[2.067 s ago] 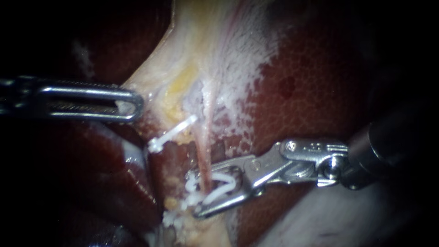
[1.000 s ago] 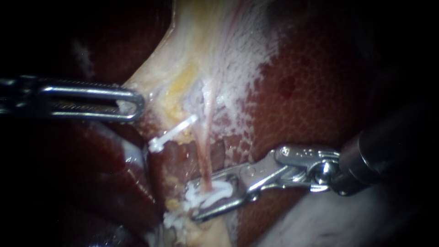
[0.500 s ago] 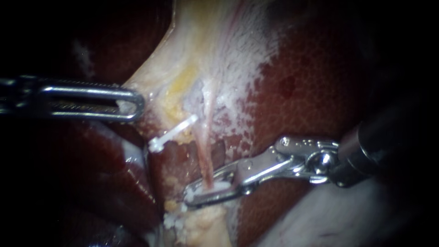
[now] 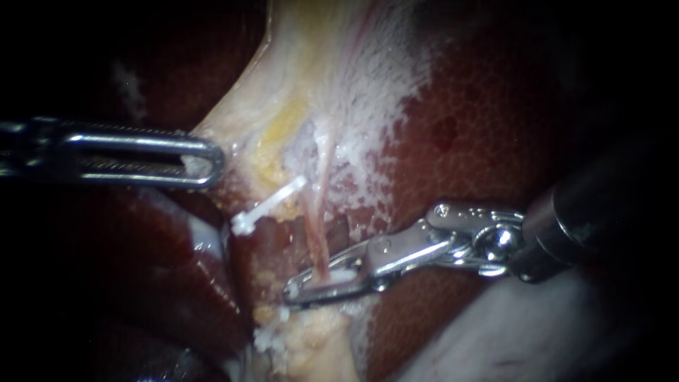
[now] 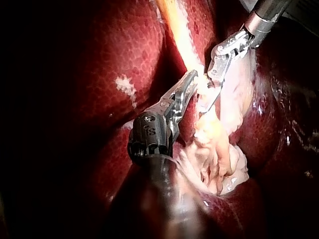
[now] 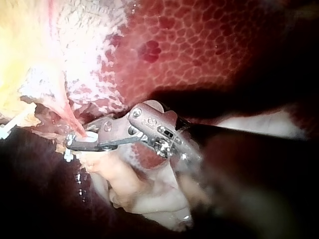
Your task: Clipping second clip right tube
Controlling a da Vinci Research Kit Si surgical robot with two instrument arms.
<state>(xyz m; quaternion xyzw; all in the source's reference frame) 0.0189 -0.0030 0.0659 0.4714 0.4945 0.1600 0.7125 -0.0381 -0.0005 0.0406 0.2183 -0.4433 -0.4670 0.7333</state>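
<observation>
The right instrument (image 4: 304, 290) enters from the right side, and its hand is pressed nearly together on a white clip (image 4: 338, 277). The white clip sits across the right tube (image 4: 316, 233), a thin pink strand which runs down from the pale tissue (image 4: 297, 85) into the hand. Up and to the left of it, the other clip (image 4: 267, 206) lies slanted, apart from the hand. The left instrument (image 4: 205, 163) comes from the left; its hand pinches the edge of the pale tissue. Dark red liver (image 4: 481, 127) lies around.
</observation>
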